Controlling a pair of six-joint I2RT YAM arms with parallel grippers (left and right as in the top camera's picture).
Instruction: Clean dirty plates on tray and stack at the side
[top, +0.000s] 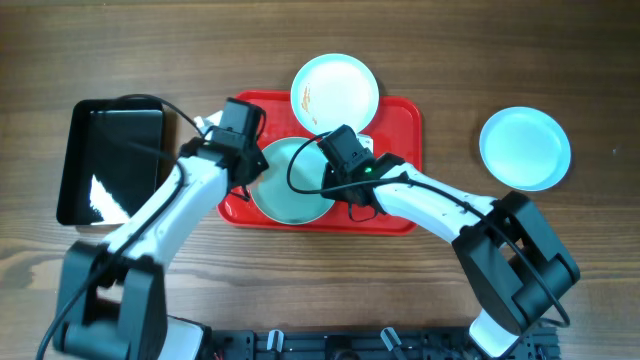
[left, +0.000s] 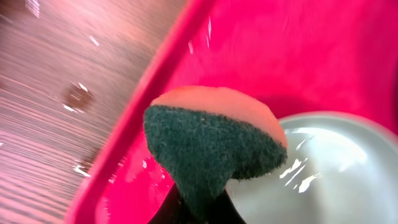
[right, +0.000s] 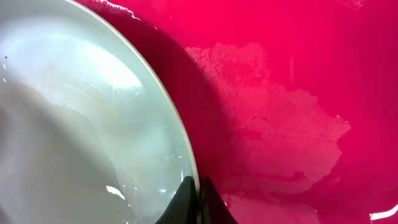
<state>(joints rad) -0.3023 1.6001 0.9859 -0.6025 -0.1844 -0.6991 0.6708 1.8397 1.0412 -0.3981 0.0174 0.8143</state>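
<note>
Tabletop (top: 330, 295): R end effector (right: 198, 191) pinches plate (right: 81, 112) rim; sponge (left: 211, 149) at tray (left: 155, 81) edge.

**Red, Mint and Scouring Green**

The tray (top: 400, 125) was glossy bright red, with a paler patch on its floor. The middle plate (top: 285, 200) looked grey-mint; the far plate (top: 335, 93) was whitish with orange-brown smears; the side plate (top: 524, 147) plain pale blue. The sponge (left: 211, 143) was dark green over peach-orange. The smaller tray (top: 110, 160) was black, the table (top: 500, 60) brown wood-grain.
</note>
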